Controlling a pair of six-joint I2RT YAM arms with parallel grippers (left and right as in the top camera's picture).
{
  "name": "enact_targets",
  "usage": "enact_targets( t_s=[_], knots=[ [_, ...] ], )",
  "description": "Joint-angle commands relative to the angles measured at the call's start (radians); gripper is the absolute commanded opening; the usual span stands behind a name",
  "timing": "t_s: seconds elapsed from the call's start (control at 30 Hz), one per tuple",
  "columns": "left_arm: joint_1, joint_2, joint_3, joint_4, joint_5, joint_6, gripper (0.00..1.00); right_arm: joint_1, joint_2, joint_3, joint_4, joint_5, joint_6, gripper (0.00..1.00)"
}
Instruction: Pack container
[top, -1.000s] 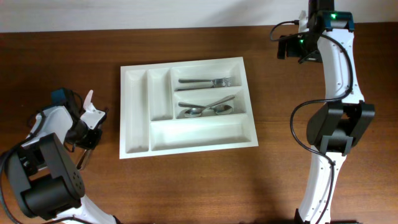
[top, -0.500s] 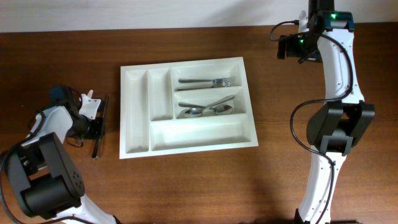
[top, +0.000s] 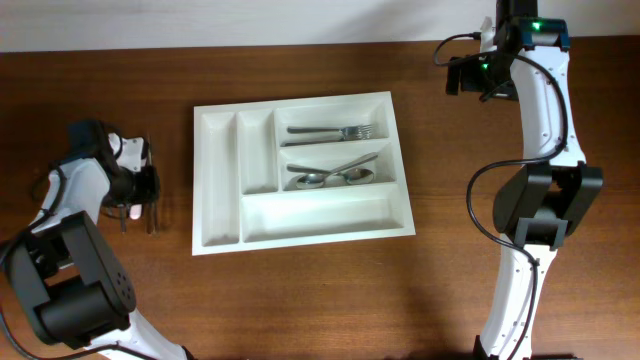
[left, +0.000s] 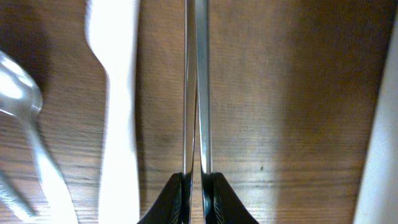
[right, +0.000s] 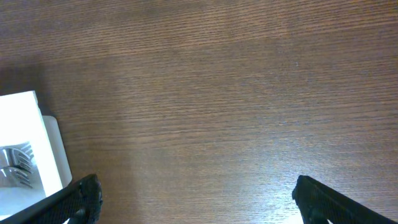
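Observation:
The white container lies mid-table with two forks and two spoons in its upper right compartments. The two narrow slots and the long bottom compartment are bare. My left gripper is left of the tray, low over the table. It is shut on two thin metal cutlery pieces held edge-on, side by side, just above the wood. My right gripper is open and empty at the far right, its fingers wide apart. The tray's corner shows in the right wrist view.
A white plastic utensil and a metal spoon lie on the wood left of the held cutlery. The tray's white edge is to its right. The right arm's base stands at the table's right side.
My left gripper has moved toward the far side of the table and turned. The dark thin cutlery now hangs along its near side. The right arm has not moved.

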Motion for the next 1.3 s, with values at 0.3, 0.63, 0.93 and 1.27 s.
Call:
enact_targets(
  t_s=[0.3,0.63,0.93,1.27],
  knots=[
    [-0.007,0.003,0.325,-0.253,0.01,0.039,0.02,-0.008,-0.004,-0.001,0.002,-0.005,-0.006,0.99],
    [-0.2,0.003,0.619,-0.57,0.085,0.422,0.02,-0.008,-0.004,-0.001,0.002,-0.005,-0.006,0.99],
    [-0.55,0.008,0.628,-0.581,0.085,0.622,0.02,-0.008,-0.004,-0.001,0.002,-0.005,-0.006,0.99],
    [-0.811,0.069,0.57,-0.612,0.047,0.693,0.02,-0.008,-0.004,-0.001,0.002,-0.005,-0.006,0.99]
  ],
)
